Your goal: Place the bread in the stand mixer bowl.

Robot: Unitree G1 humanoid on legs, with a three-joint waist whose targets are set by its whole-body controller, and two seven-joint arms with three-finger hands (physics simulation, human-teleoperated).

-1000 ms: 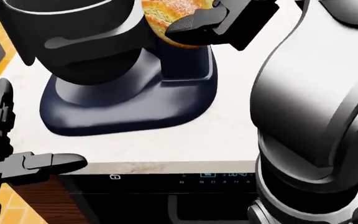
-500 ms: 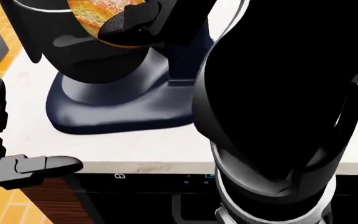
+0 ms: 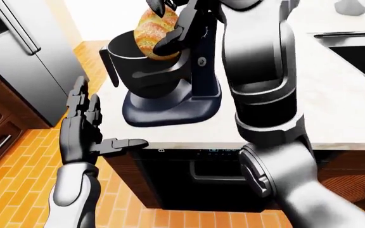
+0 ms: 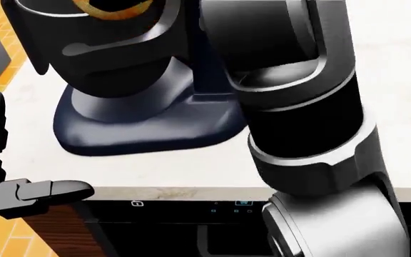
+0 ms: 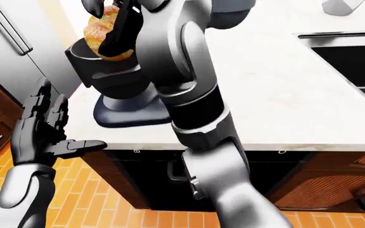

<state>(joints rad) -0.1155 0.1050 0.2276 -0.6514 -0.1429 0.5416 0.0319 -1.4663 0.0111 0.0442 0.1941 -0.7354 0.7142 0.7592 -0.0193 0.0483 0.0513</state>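
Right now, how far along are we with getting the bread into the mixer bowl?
Done: the bread is picked up and carried to the stand mixer. In hand: the right robot hand grips it directly over the mixer bowl, the loaf's lower end at the rim. Left: lower or release it into the bowl, then withdraw. The left robot hand hangs open beside the counter, idle.

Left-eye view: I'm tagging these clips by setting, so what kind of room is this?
Most likely a home kitchen: a stand mixer on a pale counter, a sink at right, and a steel refrigerator at left.
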